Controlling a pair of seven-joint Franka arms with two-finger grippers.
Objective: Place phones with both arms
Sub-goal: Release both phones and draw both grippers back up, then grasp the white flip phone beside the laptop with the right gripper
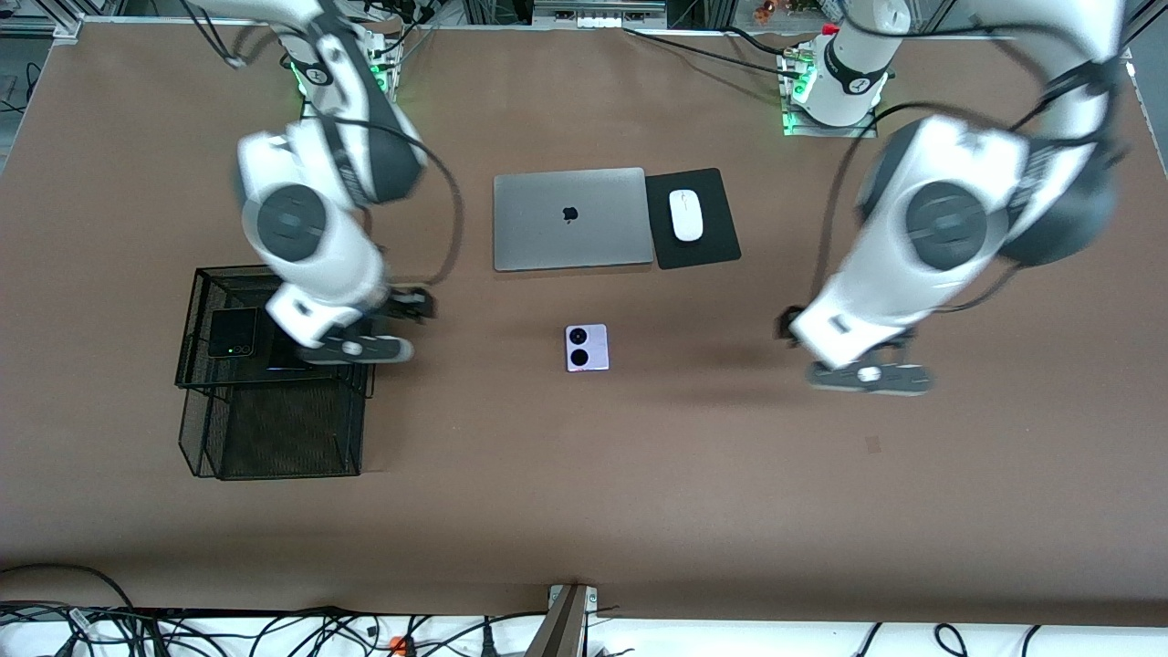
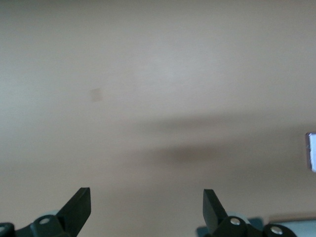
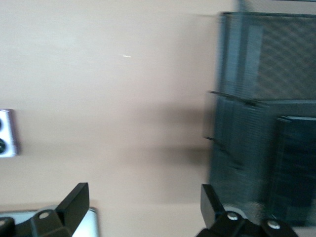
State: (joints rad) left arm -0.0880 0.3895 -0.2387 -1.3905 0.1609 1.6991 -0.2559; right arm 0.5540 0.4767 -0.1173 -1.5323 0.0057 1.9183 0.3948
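Observation:
The lilac-white flip phone (image 1: 587, 348) with two black circles lies on the brown table nearer to the front camera than the laptop; its edge shows in the right wrist view (image 3: 6, 140) and the left wrist view (image 2: 311, 152). The square black flip phone (image 1: 232, 332) lies in the black mesh basket (image 1: 274, 429). A long dark slab phone (image 3: 296, 165) lies in the basket beside it, hidden under the right arm in the front view. My right gripper (image 1: 365, 339) (image 3: 144, 190) is open and empty over the basket's edge. My left gripper (image 1: 867, 374) (image 2: 146, 195) is open and empty over bare table.
A closed grey laptop (image 1: 568, 219) lies at the table's middle. Beside it, toward the left arm's end, a white mouse (image 1: 686, 215) sits on a black pad (image 1: 707, 246). The mesh basket (image 3: 247, 123) has raised wire walls and two compartments.

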